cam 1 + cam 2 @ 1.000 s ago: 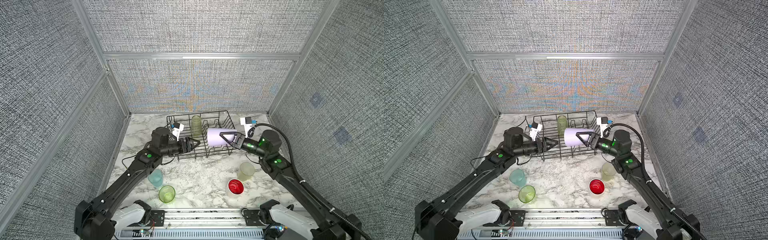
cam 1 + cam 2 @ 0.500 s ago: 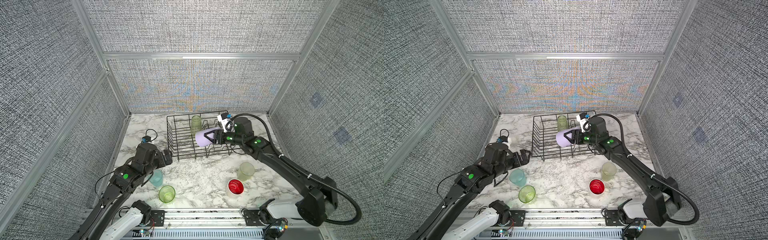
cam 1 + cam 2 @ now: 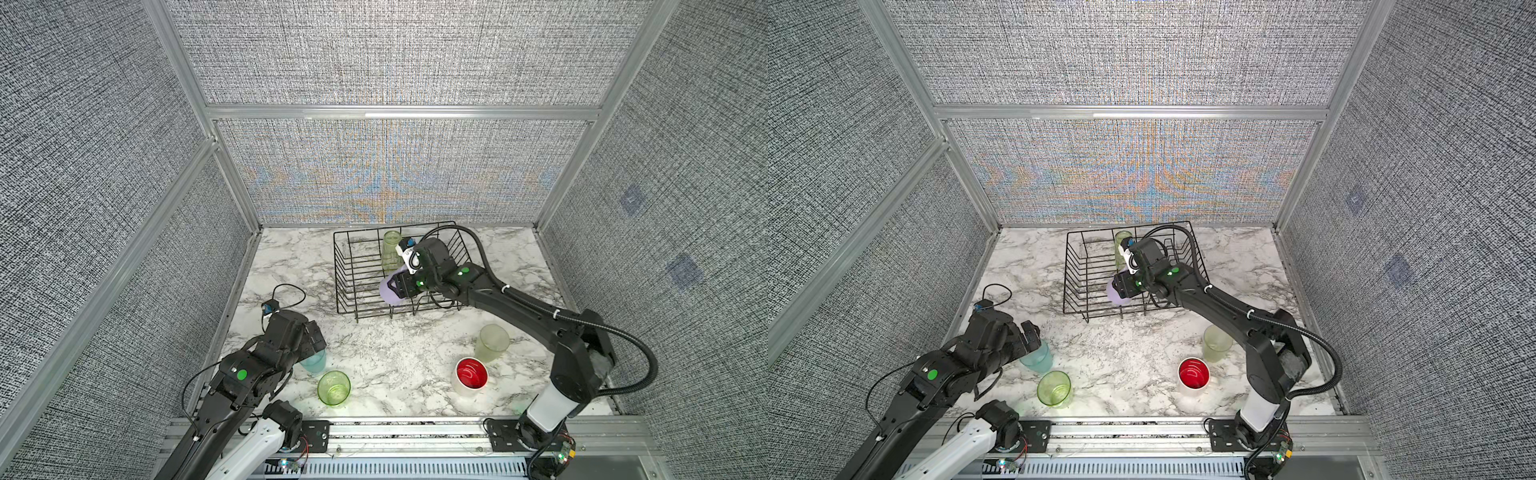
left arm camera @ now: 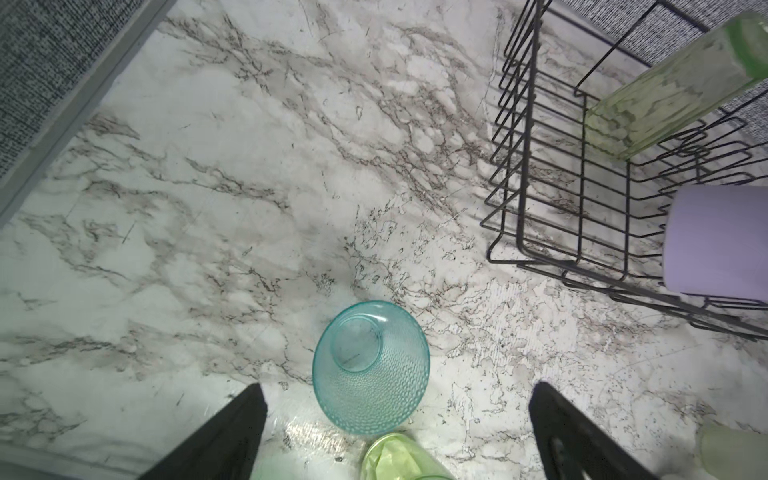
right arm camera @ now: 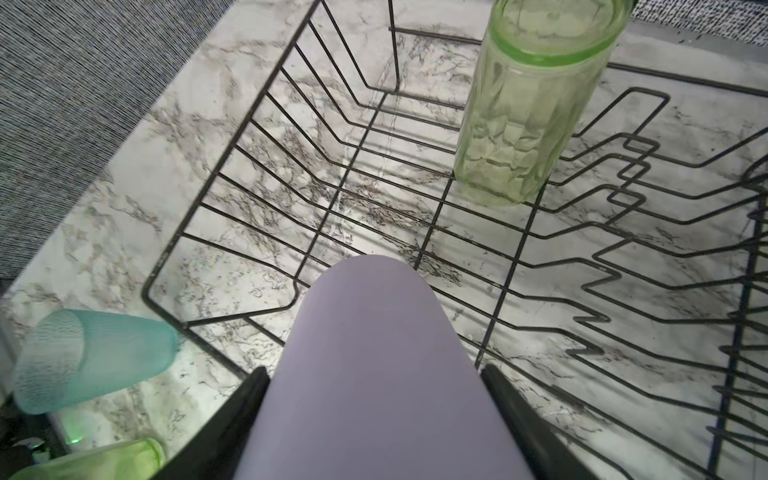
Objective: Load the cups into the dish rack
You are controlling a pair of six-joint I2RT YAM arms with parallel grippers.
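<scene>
Top views: right gripper [image 3: 397, 285] reaches over the near part of the dish rack [image 3: 341, 274], jaws clamped on the lilac cup [image 3: 386, 294], which is tilted onto its side. Can't tell if it touches the wires. Tall green cup [image 3: 390, 251] stands in the rack's far part, near the lilac one but apart. On the marble top [image 3: 399, 353]: light blue cup [image 3: 313, 365] and short green cup [image 3: 333, 387] near left, white cup w/ red inside [image 3: 471, 373] and frosted yellow-green cup [image 3: 492, 343] near right. Left gripper [image 3: 315, 337] hangs over the light blue cup. Left wrist view: jaws spread wide and holding nothing, light blue cup below, untouched. Right wrist view: both fingers [image 5: 243, 397] press the lilac cup's sides, its open end points into the rack, free floor wires ahead. Step in hand, imo: placing cup no. 2. Next move calls for lowering it onto free wires, clear of the tall green cup, then spreading the jaws; the left arm prob needs to drop and close on the light blue cup. Count: 6 cups (1 racked, 1 gripped, 4 on the top), 1 rack, 2 grippers.
</scene>
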